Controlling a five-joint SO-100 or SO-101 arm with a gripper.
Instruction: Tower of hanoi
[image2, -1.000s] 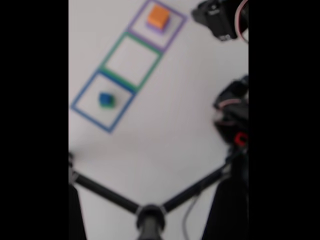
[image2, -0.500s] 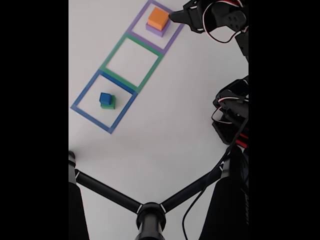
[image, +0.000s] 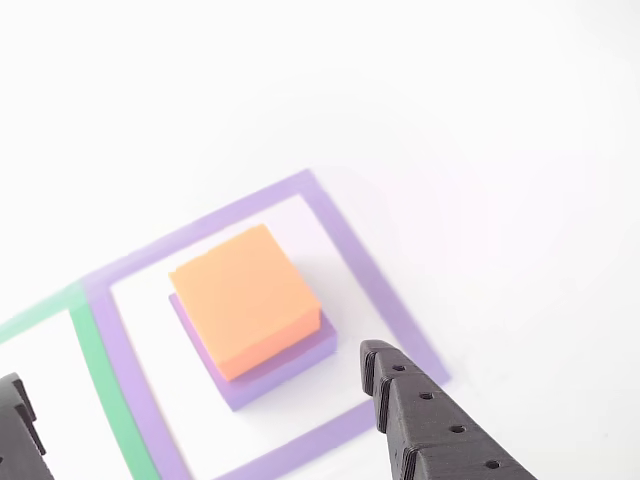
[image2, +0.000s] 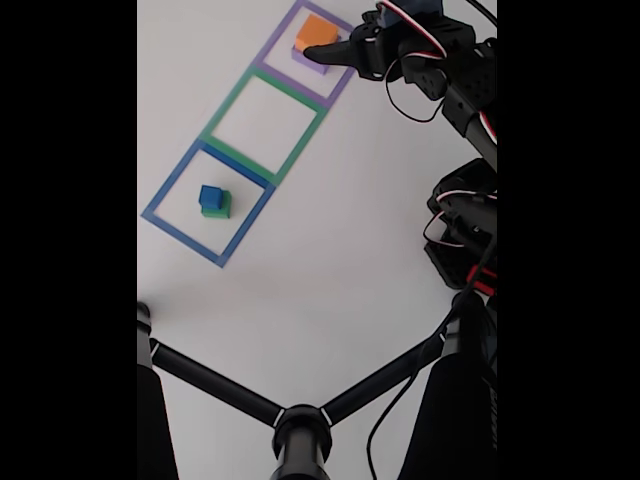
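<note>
In the other view, the orange block (image: 245, 298) sits on a wider purple block (image: 285, 368) inside the purple tape square (image: 345, 255), with the gripper (image: 190, 390) open, 1 finger on each side. In the fixed view, this stack lies near the table's (image2: 330, 250) far edge; the orange block looks light, rigid and flat-sided, so I would pinch its opposite side faces.

I counted four blocks: orange (image2: 317, 32), purple (image2: 308, 62), blue (image2: 210, 195), green (image2: 217, 210); and three taped squares: purple (image2: 342, 84), green (image2: 228, 100), blue (image2: 180, 228).

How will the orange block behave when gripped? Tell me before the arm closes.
The orange block looks matte and flat-sided, so the gripper should hold it without slipping. It seems solid and boxy, unlikely to roll. Resting loosely on the purple block, it may slide if nudged sideways.
</note>
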